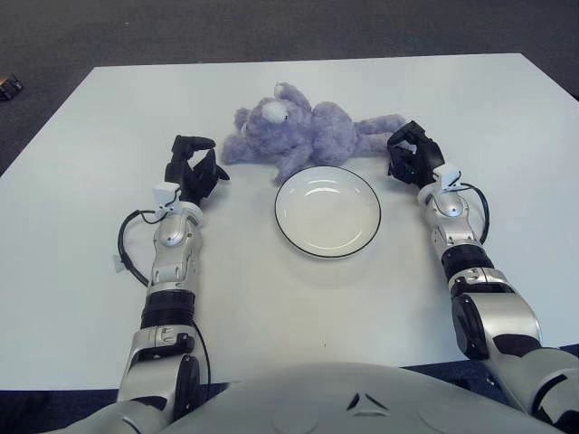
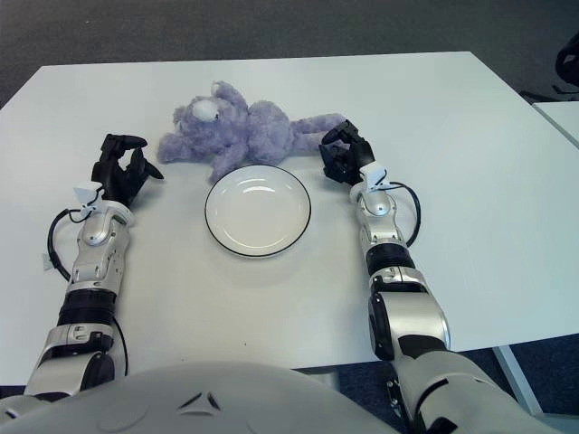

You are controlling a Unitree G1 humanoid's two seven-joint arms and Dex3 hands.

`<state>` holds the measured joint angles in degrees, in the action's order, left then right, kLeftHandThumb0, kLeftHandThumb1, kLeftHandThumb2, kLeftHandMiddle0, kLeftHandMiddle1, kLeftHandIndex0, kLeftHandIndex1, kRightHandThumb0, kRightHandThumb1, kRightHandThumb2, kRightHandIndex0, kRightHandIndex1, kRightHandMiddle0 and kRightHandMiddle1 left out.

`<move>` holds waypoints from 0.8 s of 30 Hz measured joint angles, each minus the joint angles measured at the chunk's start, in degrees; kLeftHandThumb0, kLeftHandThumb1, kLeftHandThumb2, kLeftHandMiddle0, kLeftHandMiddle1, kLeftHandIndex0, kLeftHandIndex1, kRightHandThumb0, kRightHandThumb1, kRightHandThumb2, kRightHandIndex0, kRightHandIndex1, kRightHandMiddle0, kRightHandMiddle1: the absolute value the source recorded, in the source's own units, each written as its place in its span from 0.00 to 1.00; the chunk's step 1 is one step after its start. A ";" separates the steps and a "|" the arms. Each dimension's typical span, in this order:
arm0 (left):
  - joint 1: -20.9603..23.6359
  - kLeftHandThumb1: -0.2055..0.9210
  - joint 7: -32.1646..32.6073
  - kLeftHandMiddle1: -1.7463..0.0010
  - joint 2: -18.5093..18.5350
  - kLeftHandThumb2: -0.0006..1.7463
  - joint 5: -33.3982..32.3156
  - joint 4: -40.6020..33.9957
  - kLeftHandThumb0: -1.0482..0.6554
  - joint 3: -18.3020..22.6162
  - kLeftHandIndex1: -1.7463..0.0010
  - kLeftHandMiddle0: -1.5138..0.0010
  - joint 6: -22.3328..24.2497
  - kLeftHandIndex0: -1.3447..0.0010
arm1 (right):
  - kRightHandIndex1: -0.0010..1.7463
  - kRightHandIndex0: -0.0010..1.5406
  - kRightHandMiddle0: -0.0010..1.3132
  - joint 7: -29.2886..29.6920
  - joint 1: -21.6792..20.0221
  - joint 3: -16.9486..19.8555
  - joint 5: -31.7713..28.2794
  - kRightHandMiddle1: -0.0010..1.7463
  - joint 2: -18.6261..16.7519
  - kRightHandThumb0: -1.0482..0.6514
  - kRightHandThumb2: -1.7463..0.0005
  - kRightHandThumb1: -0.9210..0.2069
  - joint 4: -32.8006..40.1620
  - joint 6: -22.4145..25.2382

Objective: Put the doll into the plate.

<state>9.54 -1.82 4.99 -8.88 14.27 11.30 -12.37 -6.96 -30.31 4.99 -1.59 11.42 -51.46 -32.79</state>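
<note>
The doll [image 1: 303,131], a purple plush w/ a pale face patch, lies sprawled on its side on the white table [image 1: 470,99], just beyond the far rim of the plate [image 1: 327,211]. One limb hangs down to touch or nearly touch the plate rim; nothing is in the plate yet. The doll's other leg stretches toward the robot's right.

The right hand [image 1: 412,154] sits at the tip of that outstretched leg, fingers curled and partly apart, touching or just short of the plush; can't tell if they've closed on anything, looks like no grip. The left hand [image 1: 192,167] is just beside the doll's near arm, not touching, fingers loosely curled w/ a gap, holding nothing. So the doll lies between the two hands, closer to the right one.

Risks, as a judgement: a pinch on the thin leg alone would prob let the floppy body dangle and swing, or slip out. Dragging the doll over the rim could shove or tip the plate. If both hands squeeze unevenly, the soft body may fold and land half off the plate.
</note>
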 measured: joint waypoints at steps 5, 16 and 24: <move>-2.49 1.00 -1.70 0.00 0.24 0.24 -1.83 -5.05 0.41 0.23 0.05 0.49 1.28 0.78 | 1.00 0.57 0.23 -0.41 0.36 1.58 -1.84 1.00 -0.93 0.40 0.59 0.14 1.73 -5.29; -4.88 1.00 -4.99 0.00 2.26 0.23 -3.54 -12.17 0.41 0.40 0.07 0.51 4.37 0.76 | 1.00 0.57 0.24 -4.99 2.86 2.03 -4.41 0.97 -0.61 0.40 0.64 0.10 9.18 -4.79; -5.38 1.00 -6.46 0.00 5.25 0.24 -4.27 -15.59 0.41 1.91 0.06 0.51 6.94 0.77 | 1.00 0.57 0.24 -6.66 4.37 1.28 -4.17 0.97 0.59 0.40 0.66 0.08 17.09 -1.31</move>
<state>4.16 -8.28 10.24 -13.15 -1.33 13.21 -5.43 -13.62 -25.94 6.27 -5.76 12.00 -34.37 -34.10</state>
